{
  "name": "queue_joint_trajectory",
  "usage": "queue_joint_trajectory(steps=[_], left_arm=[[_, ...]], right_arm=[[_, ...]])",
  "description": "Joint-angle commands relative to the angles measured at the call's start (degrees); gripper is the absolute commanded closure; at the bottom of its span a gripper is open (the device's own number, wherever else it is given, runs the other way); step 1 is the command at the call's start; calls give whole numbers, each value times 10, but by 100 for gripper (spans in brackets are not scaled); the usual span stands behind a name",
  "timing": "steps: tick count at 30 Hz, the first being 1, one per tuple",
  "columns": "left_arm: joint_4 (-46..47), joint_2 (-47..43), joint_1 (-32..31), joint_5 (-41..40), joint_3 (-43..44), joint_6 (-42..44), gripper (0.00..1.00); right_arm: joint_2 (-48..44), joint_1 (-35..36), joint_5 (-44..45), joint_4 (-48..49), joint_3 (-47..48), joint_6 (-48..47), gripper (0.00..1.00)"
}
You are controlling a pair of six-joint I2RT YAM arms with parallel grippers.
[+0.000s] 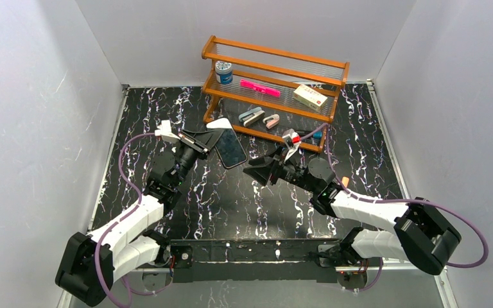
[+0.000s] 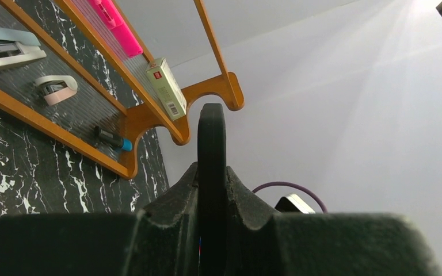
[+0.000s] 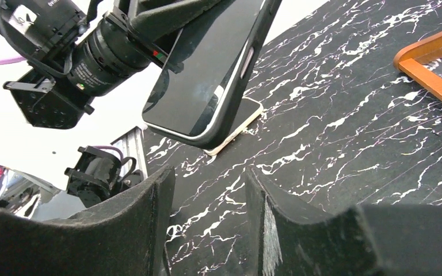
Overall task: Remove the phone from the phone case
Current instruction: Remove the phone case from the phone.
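Top external view gives us the layout: the left gripper (image 1: 199, 142) holds the phone (image 1: 231, 149) just in front of the wooden rack (image 1: 276, 52), near the rack's left foot. The right gripper (image 1: 261, 171) hangs in front of the rack's middle, near the phone but apart from it. Both are above the black, white-veined table (image 1: 231, 205). The left wrist view shows us the clamp itself. The phone stands edge-on as a thin black slab with a rounded end, pinched between two grainy black fingers (image 2: 170, 204). Behind it we see the rack's ribbed shelves carrying a pink highlighter (image 2: 118, 29), a green-and-white box (image 2: 167, 86), a pale stapler (image 2: 8, 49), a tape dispenser (image 2: 54, 89) and a blue-capped marker (image 2: 114, 139). The right wrist view shows us the phone's face. We see a glossy dark screen, tilted, wrapped in the matte black phone case (image 3: 235, 86), which has a small button on its side. The phone's low corner is over a pale flat slab (image 3: 247, 116) with rounded corners that lies on the table in front of the rack; we cannot tell what that slab is, nor whether the two touch. In that same view the right pincer's rough black jaws stand apart with nothing between them.
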Motion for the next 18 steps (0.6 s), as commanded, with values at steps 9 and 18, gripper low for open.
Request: queue_joint_trajectory(steps=[9, 18], left_arm=[[58, -7, 3, 41, 23, -7, 100], [71, -6, 4, 52, 20, -21, 100]], right_arm=[[-9, -17, 0, 45, -2, 51, 48], [-3, -29, -7, 76, -7, 76, 53]])
